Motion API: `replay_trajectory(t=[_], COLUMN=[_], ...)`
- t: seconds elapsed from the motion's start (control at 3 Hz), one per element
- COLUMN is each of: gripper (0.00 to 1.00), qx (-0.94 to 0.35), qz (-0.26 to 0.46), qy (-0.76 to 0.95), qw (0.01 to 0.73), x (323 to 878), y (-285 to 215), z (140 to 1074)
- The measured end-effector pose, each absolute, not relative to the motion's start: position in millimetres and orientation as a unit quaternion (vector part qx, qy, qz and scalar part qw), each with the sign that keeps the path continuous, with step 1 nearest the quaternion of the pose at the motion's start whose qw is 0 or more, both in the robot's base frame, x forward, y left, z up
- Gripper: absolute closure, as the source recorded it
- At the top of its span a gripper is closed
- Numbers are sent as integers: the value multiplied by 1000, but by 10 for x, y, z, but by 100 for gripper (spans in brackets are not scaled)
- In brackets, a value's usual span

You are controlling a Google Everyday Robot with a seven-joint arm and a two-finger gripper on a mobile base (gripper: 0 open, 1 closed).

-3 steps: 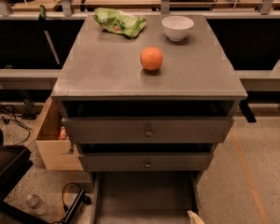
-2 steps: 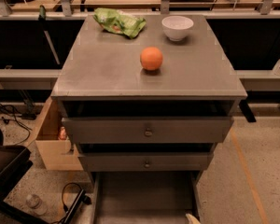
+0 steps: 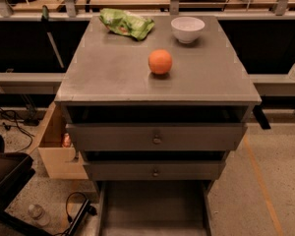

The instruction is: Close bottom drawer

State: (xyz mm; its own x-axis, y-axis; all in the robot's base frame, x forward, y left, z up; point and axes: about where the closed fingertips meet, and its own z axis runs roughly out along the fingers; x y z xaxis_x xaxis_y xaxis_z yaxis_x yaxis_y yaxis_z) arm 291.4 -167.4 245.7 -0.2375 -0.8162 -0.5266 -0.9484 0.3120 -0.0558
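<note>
The bottom drawer stands pulled far out of the grey cabinet. Its deep plain grey tray runs down past the lower edge of the camera view, so its front panel and knob are out of view. Above it the middle drawer and the top drawer each stand slightly out, each with a small round knob. The gripper is not in view.
On the cabinet top lie an orange, a white bowl and a green bag. A cardboard box stands left of the cabinet. A black chair, a bottle and a cable are at the lower left.
A small pale tip that showed at the bottom edge over the open drawer's right side is no longer in view. The drawers have not moved.
</note>
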Motion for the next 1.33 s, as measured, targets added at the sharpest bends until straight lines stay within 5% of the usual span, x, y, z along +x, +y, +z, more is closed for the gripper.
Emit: replay_trajectory(t=[1.0,1.33], gripper=[95,100], qx=[-565,-565], qz=[153,169], qy=[781,779], qw=[218,215], x=[2762,2704], y=[-1637,-1504], z=[2226,2075])
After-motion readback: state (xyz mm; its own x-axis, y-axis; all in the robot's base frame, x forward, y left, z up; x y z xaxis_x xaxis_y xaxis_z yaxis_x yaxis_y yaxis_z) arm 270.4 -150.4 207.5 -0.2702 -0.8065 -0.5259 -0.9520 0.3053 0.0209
